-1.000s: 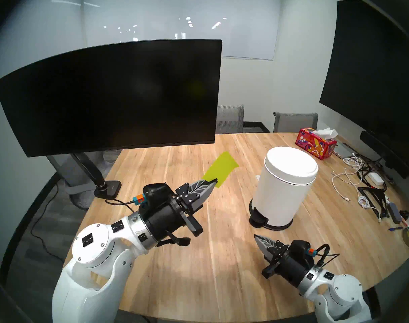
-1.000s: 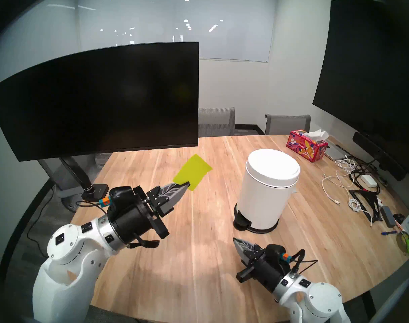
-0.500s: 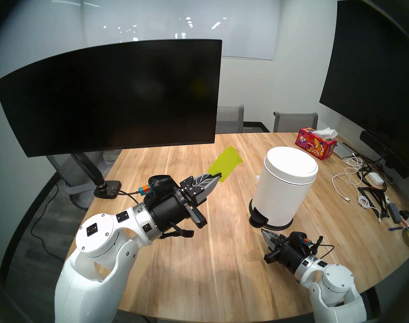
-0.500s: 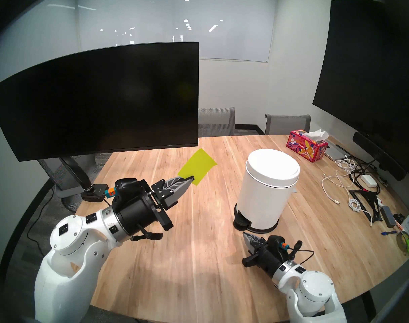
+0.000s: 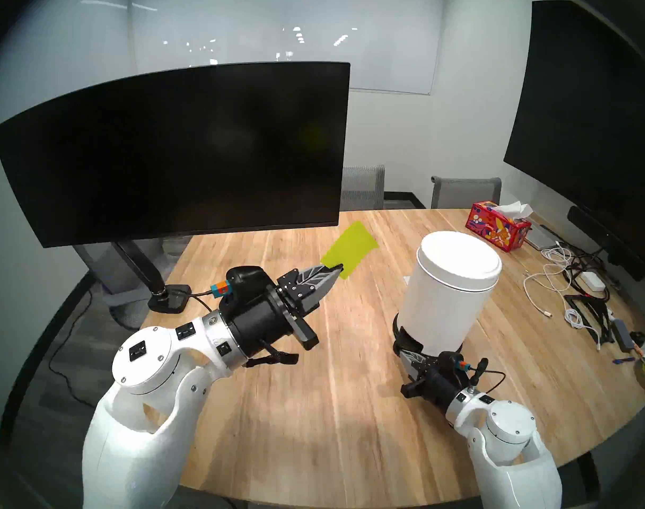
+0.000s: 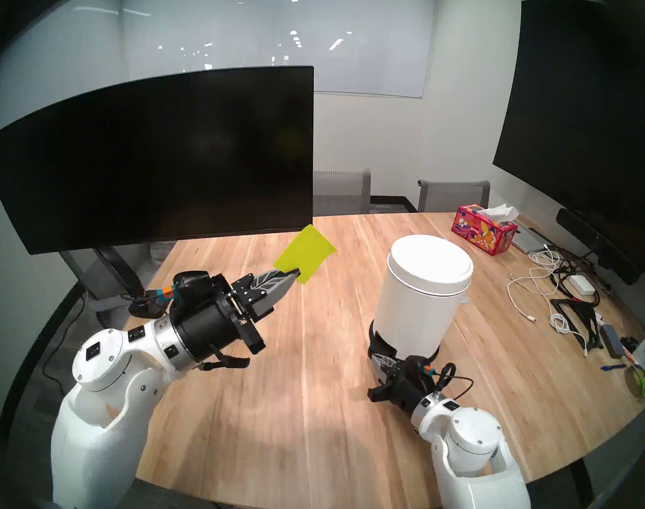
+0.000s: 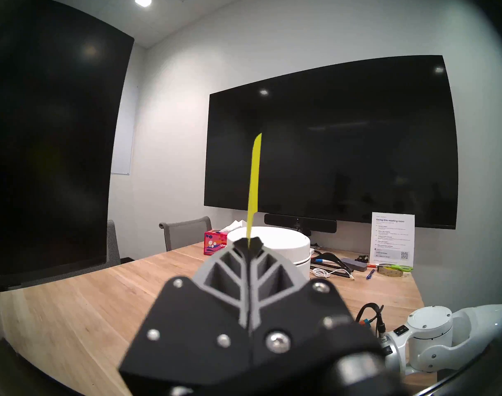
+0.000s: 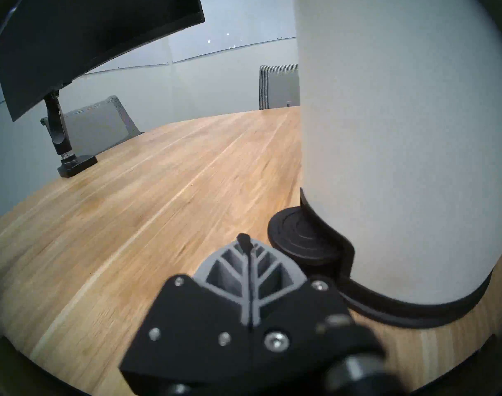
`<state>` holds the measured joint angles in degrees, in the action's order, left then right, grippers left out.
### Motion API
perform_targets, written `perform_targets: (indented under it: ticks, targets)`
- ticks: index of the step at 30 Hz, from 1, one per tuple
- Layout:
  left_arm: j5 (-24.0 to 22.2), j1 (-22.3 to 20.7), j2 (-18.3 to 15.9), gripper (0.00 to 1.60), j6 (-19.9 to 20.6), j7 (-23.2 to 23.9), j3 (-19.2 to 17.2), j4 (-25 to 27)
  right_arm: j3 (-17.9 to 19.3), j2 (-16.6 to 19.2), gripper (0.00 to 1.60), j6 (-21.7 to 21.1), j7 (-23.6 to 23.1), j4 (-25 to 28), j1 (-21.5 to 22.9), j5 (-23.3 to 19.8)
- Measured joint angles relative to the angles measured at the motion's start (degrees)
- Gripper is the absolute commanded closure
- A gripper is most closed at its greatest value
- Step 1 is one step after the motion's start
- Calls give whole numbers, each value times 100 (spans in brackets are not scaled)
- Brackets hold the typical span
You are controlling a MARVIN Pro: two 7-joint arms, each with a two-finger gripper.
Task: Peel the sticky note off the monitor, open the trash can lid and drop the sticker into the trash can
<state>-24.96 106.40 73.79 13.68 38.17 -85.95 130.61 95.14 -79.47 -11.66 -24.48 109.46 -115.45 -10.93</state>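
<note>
The yellow-green sticky note (image 5: 350, 249) hangs in the air off the monitor (image 5: 174, 152), pinched at one corner by my left gripper (image 5: 339, 268), which is shut on it. It shows edge-on in the left wrist view as the sticky note (image 7: 254, 186). The white trash can (image 5: 445, 302) stands to the right with its lid (image 5: 460, 258) closed. My right gripper (image 5: 403, 351) is shut and empty, low at the bin's foot. In the right wrist view its tip (image 8: 245, 239) sits just left of the black pedal (image 8: 298, 238). Whether they touch cannot be told.
A red floral tissue box (image 5: 497, 229) stands behind the bin. Tangled cables and adapters (image 5: 570, 288) lie at the table's right, below a bigger wall screen (image 5: 585, 111) with a speaker bar. Grey chairs (image 5: 464, 192) stand at the far edge. A paper sign (image 7: 392, 238) stands at the right.
My right gripper has moved forward and down to the bin's pedal. My left gripper has carried the note a little up and back toward the monitor.
</note>
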Motion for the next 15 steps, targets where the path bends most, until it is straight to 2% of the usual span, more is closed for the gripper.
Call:
perform_targets:
  ticks: [15]
  targets:
    - [2,113,18,160,-8,42,71,155,-40,-80,160,-23,312,5,159,315]
